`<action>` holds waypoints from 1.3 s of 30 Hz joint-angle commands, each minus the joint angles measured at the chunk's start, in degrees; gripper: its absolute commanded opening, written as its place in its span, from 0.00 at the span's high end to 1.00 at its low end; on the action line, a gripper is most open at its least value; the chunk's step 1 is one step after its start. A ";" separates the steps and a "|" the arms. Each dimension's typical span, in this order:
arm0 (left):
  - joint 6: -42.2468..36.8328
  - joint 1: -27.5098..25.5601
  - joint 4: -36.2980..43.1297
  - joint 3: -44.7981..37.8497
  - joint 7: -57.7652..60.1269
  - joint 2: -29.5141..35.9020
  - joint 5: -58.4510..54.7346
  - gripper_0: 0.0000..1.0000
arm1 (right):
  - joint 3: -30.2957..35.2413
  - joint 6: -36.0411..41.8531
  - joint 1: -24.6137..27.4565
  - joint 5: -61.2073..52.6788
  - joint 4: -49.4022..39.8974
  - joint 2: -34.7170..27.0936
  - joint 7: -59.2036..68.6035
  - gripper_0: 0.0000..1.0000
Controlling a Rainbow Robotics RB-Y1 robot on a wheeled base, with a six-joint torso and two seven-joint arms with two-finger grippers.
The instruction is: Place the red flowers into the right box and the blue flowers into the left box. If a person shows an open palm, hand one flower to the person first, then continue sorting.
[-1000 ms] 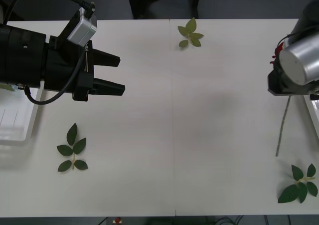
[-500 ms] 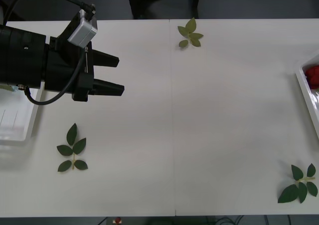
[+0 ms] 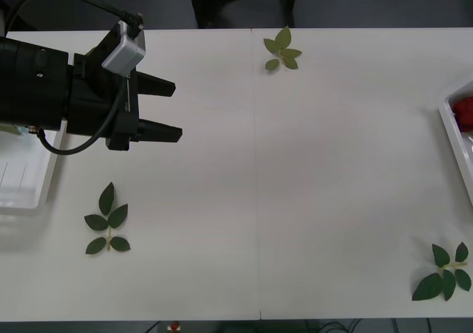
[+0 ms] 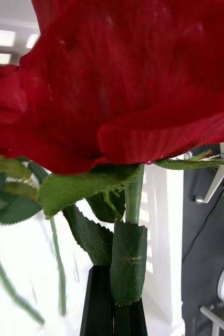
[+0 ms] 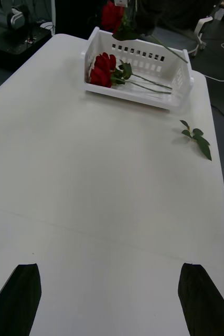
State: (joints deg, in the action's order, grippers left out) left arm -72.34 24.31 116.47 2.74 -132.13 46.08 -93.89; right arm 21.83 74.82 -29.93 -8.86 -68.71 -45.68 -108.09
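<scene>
One artificial red rose on a thin green stem (image 4: pixel 117 79) is clamped high on its stem between the closed black fingers of the right gripper (image 4: pixel 114 315). The stem runs across the fingers, with the bloom out to one side.

In the left wrist view this rose is seen held above the shallow white slotted plastic right box (image 5: pixel 138 95), near its far rim, with the stem slanting across the box. Two more red roses (image 5: pixel 102 71) are already laid inside, blooms bunched at one end and stems running along the box's long axis. In the front view the right box is found at the 3 o'clock edge of the white tabletop (image 3: pixel 295 185).

The release turns on one relation: the box lies directly under the held rose. The stem's slant, it is judged, should be brought in line with the box's length, so that no part is left hanging over the rim.

The left gripper (image 3: pixel 177 111) is held spread apart and empty at about 10 o'clock, pointing toward 3 o'clock, beside the white ribbed left box (image 3: pixel 22 182) at 9 o'clock. The right arm is plainly the nearer to the right box.

Loose green leaf sprigs (image 3: pixel 281 50) are scattered at 12, 5 and 8 o'clock.
</scene>
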 commanded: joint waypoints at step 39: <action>0.27 -1.19 1.13 -0.99 -0.94 1.20 0.46 0.24 | 2.69 20.54 -0.92 -29.73 -28.15 7.54 -36.75 0.00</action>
State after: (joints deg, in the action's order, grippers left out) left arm -72.34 23.84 116.47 2.74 -132.13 46.08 -93.80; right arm 22.97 93.68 -29.92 -36.45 -92.65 -39.28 -139.27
